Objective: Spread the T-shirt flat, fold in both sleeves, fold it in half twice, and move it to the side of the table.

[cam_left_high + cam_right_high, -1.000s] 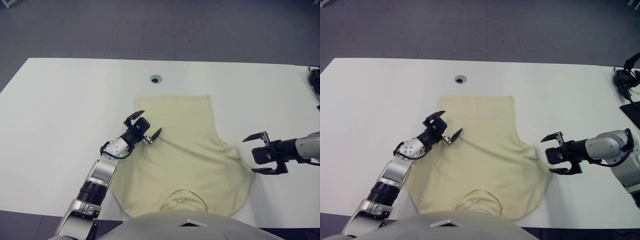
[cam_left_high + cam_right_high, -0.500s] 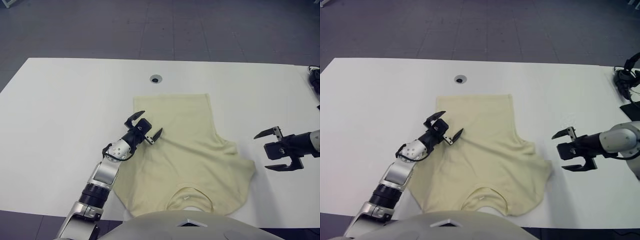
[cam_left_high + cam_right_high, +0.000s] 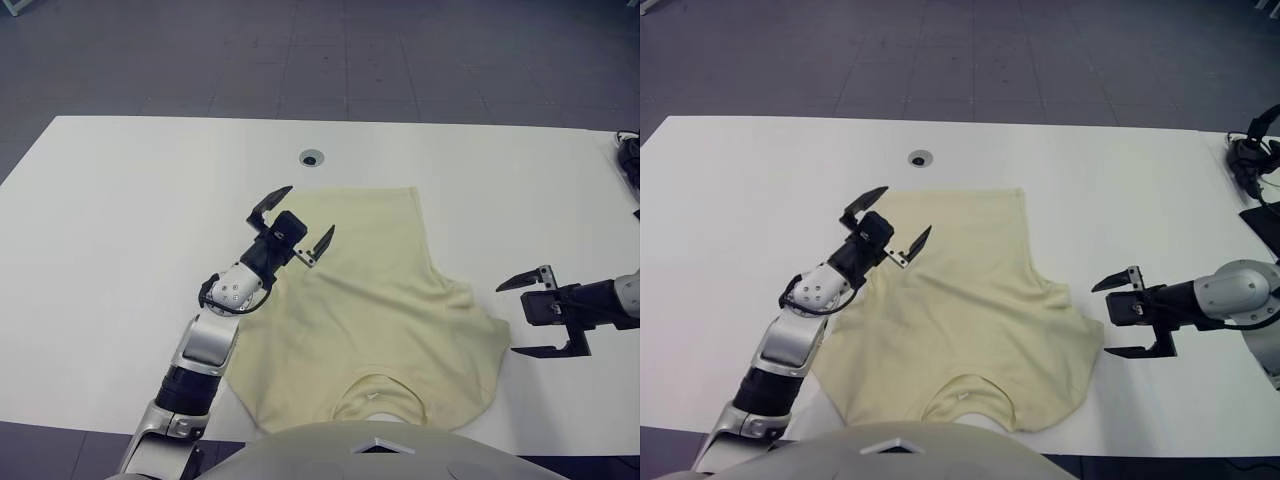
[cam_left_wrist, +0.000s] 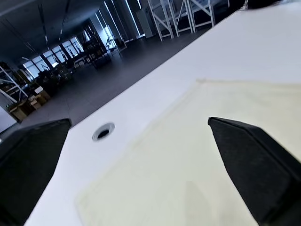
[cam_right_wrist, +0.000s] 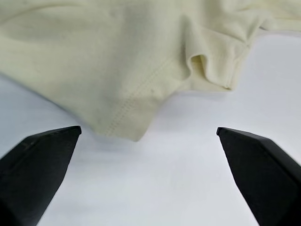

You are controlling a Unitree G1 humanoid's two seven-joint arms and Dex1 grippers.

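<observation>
**Q:** Head view, status?
**A:** T-shirt (image 3: 385, 300) lies wrinkled at the worktop's (image 3: 120, 200) near edge. Left gripper (image 3: 311, 208) is above its far-left corner. Right gripper (image 3: 508, 320) is just beside its right sleeve.
**Q:** Wrist views?
**A:** Each gripper's fingers (image 4: 254, 162) are spread and empty.

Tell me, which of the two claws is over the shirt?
The left gripper, above the T-shirt; the right gripper is beside it over the table.

Bright, even light from above falls on the white rectangular table (image 3: 120, 220), while the dark grey tiled floor (image 3: 400, 50) beyond looks dim. The pale yellow cloth T-shirt (image 3: 385, 300) carries soft shading in its folds and throws a faint, narrow shadow on the table beneath its hem.
</observation>
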